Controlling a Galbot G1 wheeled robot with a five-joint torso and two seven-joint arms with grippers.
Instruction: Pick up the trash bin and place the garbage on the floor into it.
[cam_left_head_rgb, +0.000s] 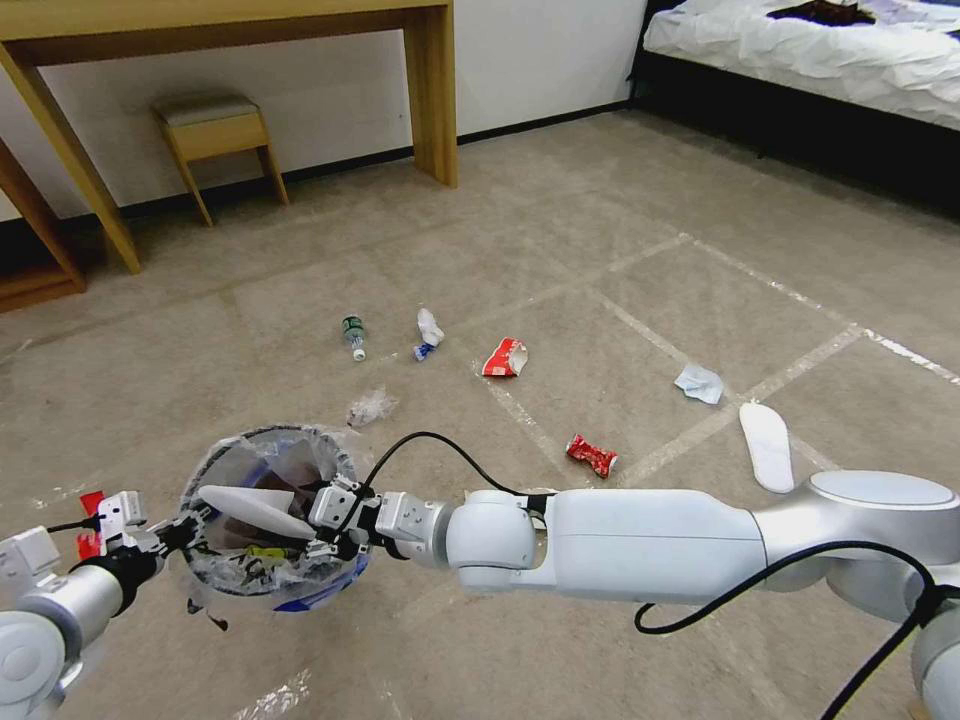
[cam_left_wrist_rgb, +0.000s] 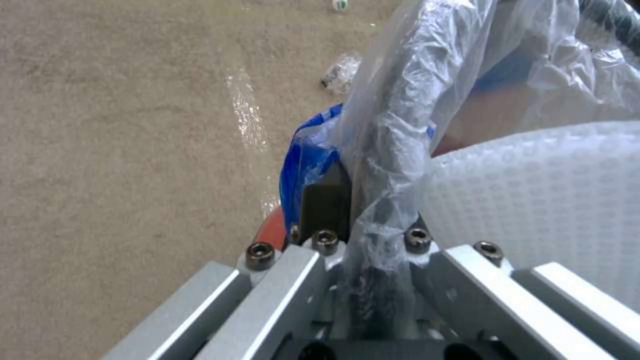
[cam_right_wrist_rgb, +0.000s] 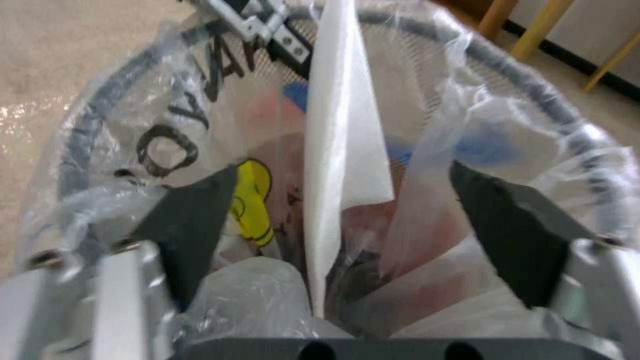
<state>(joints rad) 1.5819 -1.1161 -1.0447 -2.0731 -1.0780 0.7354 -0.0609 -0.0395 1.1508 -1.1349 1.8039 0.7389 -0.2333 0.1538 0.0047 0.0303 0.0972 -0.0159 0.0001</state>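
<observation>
The left end effector (cam_left_head_rgb: 170, 532) is clamped on the dark rim of the trash bin (cam_left_head_rgb: 275, 520), with bag plastic pinched between its fingers, and holds the bin at the robot's lower left. The right end effector (cam_left_head_rgb: 325, 520) reaches across over the bin's near-right rim; the right wrist view shows its fingers (cam_right_wrist_rgb: 193, 225) spread wide, gripping nothing. A white insole (cam_left_head_rgb: 255, 510) lies just ahead of them, partly inside the bin, its long axis running across the mouth in line with the right forearm. On the floor (cam_left_head_rgb: 620, 200) further garbage lies ahead: a second insole (cam_left_head_rgb: 767, 445), a crushed can (cam_left_head_rgb: 591, 455), a red wrapper (cam_left_head_rgb: 504, 358), crumpled paper (cam_left_head_rgb: 699, 383), a small bottle (cam_left_head_rgb: 353, 336) and clear plastic (cam_left_head_rgb: 371, 406). Judged by position, the free right arm is the nearer to the can and second insole.
</observation>
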